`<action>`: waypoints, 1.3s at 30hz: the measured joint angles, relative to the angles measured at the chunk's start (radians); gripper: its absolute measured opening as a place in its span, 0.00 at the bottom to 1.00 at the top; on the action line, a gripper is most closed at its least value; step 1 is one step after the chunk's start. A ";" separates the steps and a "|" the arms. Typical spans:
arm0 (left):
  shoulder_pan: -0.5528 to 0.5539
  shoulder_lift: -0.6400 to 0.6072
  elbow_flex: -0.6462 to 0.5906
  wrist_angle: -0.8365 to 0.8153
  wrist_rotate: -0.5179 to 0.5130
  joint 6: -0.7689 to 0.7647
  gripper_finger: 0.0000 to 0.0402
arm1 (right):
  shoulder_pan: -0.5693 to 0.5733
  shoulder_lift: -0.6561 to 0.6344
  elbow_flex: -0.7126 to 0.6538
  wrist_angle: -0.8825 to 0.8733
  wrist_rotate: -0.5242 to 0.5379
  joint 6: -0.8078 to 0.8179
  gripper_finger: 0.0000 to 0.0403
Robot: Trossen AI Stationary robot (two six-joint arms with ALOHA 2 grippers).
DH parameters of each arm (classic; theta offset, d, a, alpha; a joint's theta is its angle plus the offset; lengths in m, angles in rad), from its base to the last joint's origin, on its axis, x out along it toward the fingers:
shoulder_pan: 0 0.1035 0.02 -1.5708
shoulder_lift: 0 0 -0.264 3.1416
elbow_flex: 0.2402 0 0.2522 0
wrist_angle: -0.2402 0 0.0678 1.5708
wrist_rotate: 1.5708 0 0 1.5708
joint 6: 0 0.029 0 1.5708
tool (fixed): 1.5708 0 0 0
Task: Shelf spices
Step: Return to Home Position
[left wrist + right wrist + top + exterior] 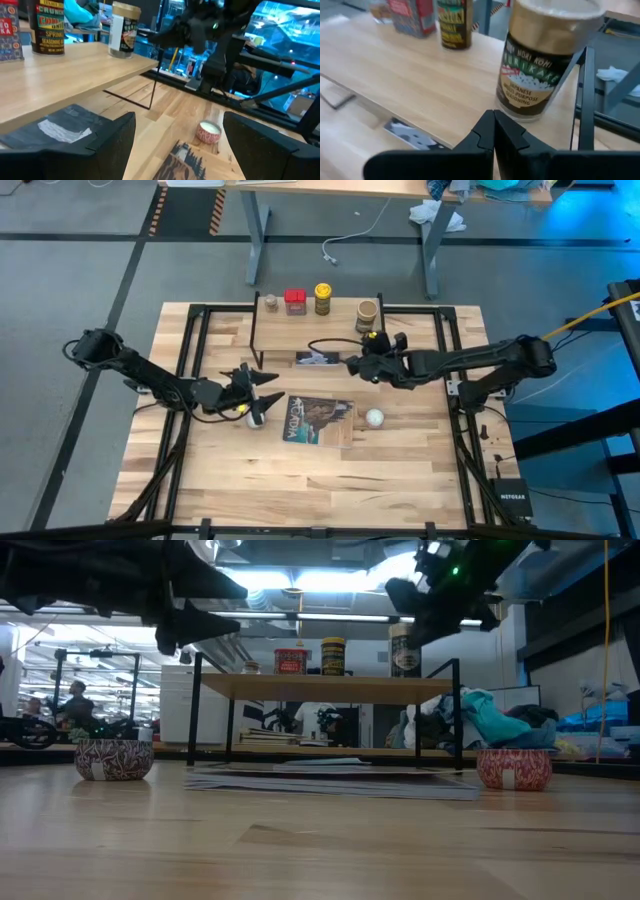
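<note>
All the spices stand on their bases on the shelf (340,332): the tiny brownish jar (270,302), the red square tin (294,301), the dark yellow-lidded jar (322,298) and the wider tan jar (367,314). My right gripper (352,365) is shut and hovers at the shelf's near edge, just short of the tan jar (545,60). It holds nothing. My left gripper (266,378) is open and empty. It hangs above the table near the shelf's left near leg, over a candle in a patterned tin (256,419).
A flat dark picture book (320,420) lies in the middle of the table, with a second candle in a patterned tin at its right edge. Another dark picture book lies under the shelf. The shelf's black legs (254,340) stand close to both grippers.
</note>
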 joint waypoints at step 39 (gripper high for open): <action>0.000 0.000 0.000 0.017 0.002 0.024 0.73 | -0.262 0.054 0.000 0.109 -0.137 -0.200 0.01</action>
